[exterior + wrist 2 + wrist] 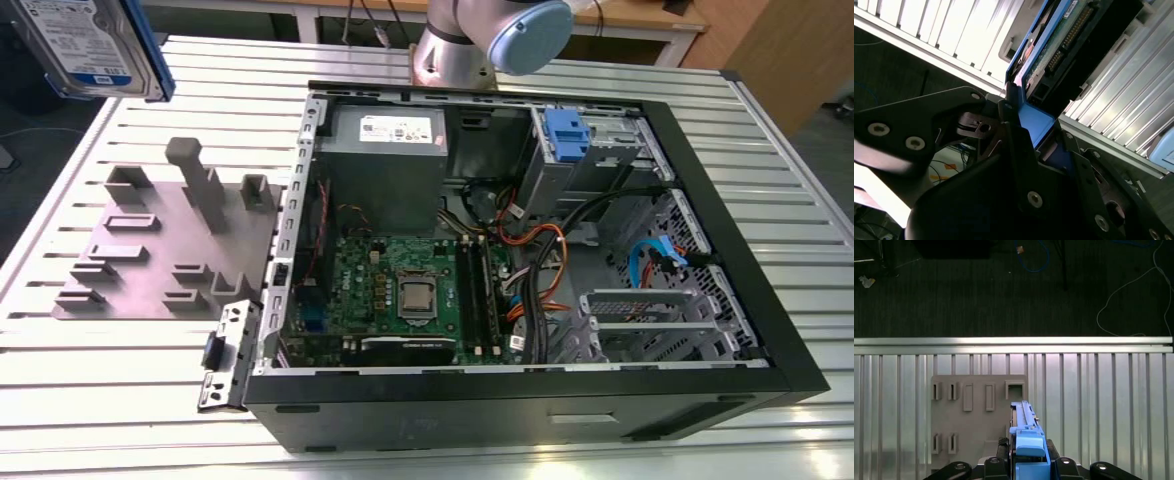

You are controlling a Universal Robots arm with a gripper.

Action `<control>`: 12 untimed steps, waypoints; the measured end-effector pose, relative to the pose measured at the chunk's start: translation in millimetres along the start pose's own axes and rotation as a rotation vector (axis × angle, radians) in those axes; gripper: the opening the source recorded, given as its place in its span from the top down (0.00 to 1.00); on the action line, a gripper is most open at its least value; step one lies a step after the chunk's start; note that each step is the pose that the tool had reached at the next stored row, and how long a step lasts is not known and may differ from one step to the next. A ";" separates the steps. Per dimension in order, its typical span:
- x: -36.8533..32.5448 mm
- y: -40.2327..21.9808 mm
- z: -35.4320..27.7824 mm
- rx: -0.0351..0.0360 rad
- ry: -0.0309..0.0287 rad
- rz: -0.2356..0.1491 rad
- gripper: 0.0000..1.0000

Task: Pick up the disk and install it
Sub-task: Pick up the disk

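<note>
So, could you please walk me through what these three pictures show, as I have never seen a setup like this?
The machine is a single robot arm. In the exterior view its base stands behind an open computer case on a slatted metal table. That view comes from a camera off the arm that looks over the whole table. Both wrist views come from cameras riding on the arm, near its end effector, the part that grasps.

Inside the case you can see the green circuit board. Beside the case, toward the exterior view's left, lies a grey fixture plate with slots and posts.

The end effector grips the disk, a hard drive in a blue frame. The disk is held in the air near the fixture plate.
</note>
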State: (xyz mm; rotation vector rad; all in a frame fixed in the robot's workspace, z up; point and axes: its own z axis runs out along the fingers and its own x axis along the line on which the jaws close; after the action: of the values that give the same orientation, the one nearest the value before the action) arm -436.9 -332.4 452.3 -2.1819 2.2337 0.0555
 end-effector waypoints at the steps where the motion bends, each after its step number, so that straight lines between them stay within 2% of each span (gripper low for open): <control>1: 0.0 0.0 -0.1 0.0000 0.0000 0.000 0.63; 12: 0.0 0.0 -0.7 0.0000 0.0000 0.000 0.63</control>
State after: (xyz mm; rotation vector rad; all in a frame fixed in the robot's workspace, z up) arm -436.9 -332.4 452.9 -2.1819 2.2337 0.0555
